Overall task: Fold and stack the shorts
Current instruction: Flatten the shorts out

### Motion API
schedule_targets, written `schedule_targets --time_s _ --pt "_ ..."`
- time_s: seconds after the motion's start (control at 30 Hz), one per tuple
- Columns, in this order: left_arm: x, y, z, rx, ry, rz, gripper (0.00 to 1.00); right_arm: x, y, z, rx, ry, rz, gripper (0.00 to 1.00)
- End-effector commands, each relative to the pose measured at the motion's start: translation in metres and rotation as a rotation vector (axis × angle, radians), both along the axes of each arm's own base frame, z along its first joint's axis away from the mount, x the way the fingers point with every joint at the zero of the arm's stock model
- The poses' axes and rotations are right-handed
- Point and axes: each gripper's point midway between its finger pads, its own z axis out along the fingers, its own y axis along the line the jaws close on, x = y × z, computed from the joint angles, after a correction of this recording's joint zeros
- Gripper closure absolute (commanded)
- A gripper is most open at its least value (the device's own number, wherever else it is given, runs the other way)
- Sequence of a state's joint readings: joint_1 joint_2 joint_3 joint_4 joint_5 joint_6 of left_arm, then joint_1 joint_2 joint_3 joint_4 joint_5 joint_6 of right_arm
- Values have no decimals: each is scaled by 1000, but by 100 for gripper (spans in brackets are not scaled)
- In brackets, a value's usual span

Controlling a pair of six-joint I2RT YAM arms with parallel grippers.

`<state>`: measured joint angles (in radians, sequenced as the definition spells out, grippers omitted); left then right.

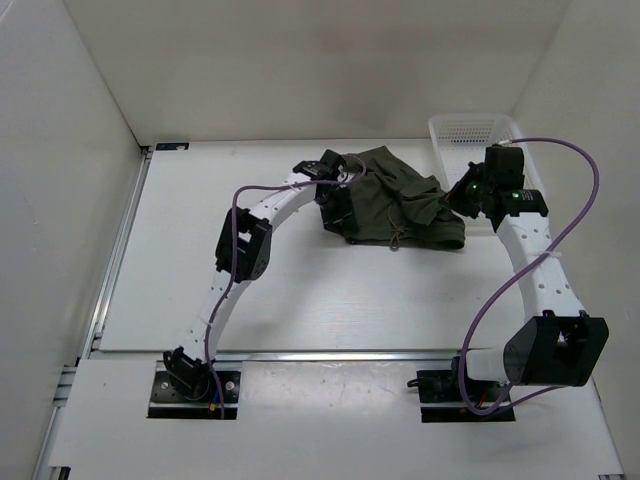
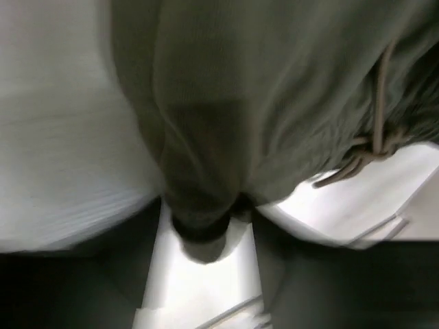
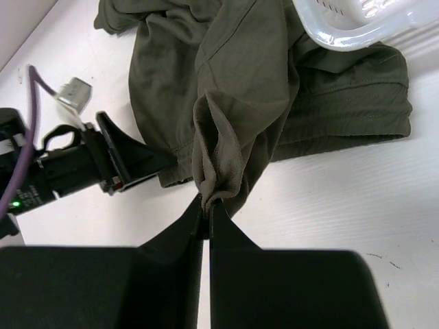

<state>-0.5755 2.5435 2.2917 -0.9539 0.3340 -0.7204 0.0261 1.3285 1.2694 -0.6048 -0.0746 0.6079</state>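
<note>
The dark olive-green shorts [image 1: 395,195] lie crumpled on the white table at the back middle. My left gripper [image 1: 335,200] is at their left edge. In the blurred left wrist view a bunch of fabric [image 2: 274,89] sits pinched between its fingers [image 2: 206,212], and a drawstring [image 2: 377,137] hangs at the right. My right gripper [image 1: 462,195] is at their right edge. In the right wrist view it [image 3: 206,205] is shut on a raised fold of the shorts [image 3: 247,75], lifted high off the table. The left gripper [image 3: 147,164] shows there too, at the cloth's edge.
A white slotted basket [image 1: 470,130] stands at the back right, touching the shorts' far right side; its rim shows in the right wrist view [image 3: 357,27]. White walls close the table on the left, back and right. A purple cable [image 1: 590,190] loops off the right arm.
</note>
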Motion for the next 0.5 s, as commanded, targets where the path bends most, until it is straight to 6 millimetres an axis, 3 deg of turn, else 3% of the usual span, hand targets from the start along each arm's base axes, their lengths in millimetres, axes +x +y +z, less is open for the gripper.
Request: schedule_targets --time_s 0.0,0.07,0.17,0.2,0.27,0.3,0.33,0.4,0.43,0.47 --pt "-11 -14 16 -67 37 -30 85 5 -3 21 -17 -57 10 100" --pt "-13 -11 21 -89 55 -31 90 7 -1 22 -17 -57 24 100" --pt "-2 25 40 -55 9 7 90 7 2 22 -3 -57 41 100" --pt "-6 45 54 -31 -18 19 90 5 2 20 -14 -51 49 100" --pt "0 86 66 49 -66 78 90 5 1 27 -21 -63 55 100" --pt "2 124 64 97 -56 117 90 4 3 29 -26 -66 74 100" --pt "5 145 89 108 -109 146 90 5 5 36 -30 -85 100 100" --pt "21 205 103 195 -153 242 90 2 8 38 -23 -82 125 100" --pt "31 224 119 217 -209 245 90 1 10 39 -26 -85 140 100" --pt "34 244 121 259 -203 262 90 0 13 39 -13 -86 156 100"
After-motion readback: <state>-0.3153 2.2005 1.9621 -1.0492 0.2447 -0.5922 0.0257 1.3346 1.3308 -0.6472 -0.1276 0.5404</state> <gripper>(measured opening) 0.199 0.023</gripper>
